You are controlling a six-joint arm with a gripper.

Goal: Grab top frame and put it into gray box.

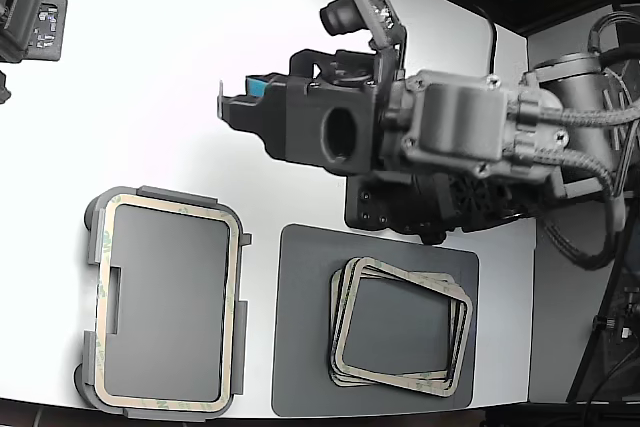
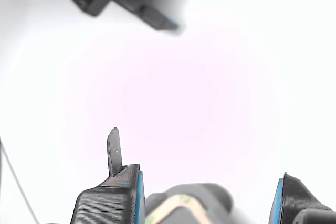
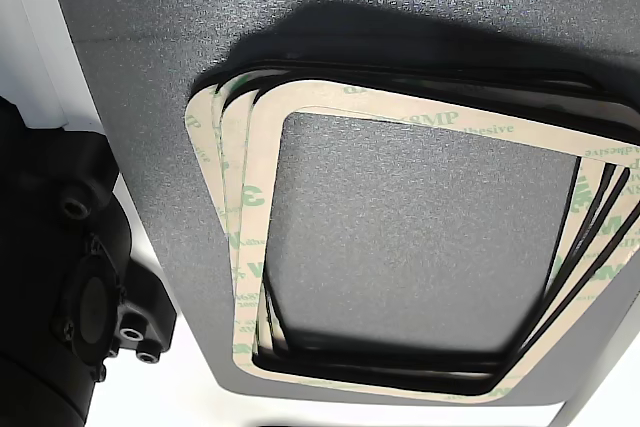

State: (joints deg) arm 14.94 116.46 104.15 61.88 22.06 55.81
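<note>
A cream-beige frame (image 1: 170,206) lies flat inside the light gray tray (image 1: 88,352) at the exterior view's lower left, following the tray's rim. My gripper (image 1: 232,105) hangs above the white table, up and to the right of the tray, pointing toward the exterior view's left. Its blue-padded jaws stand apart with nothing between them. In the wrist view the gripper (image 2: 205,187) is open, and a corner of the tray (image 2: 218,196) with the frame (image 2: 173,204) shows blurred between the fingers.
A pile of identical frames (image 1: 400,377) lies fanned on a darker flat gray mat (image 1: 300,327), right of the tray; the other view shows them close up (image 3: 250,227) on the mat (image 3: 130,27). Dark fixtures (image 1: 30,17) stand at the table's far left.
</note>
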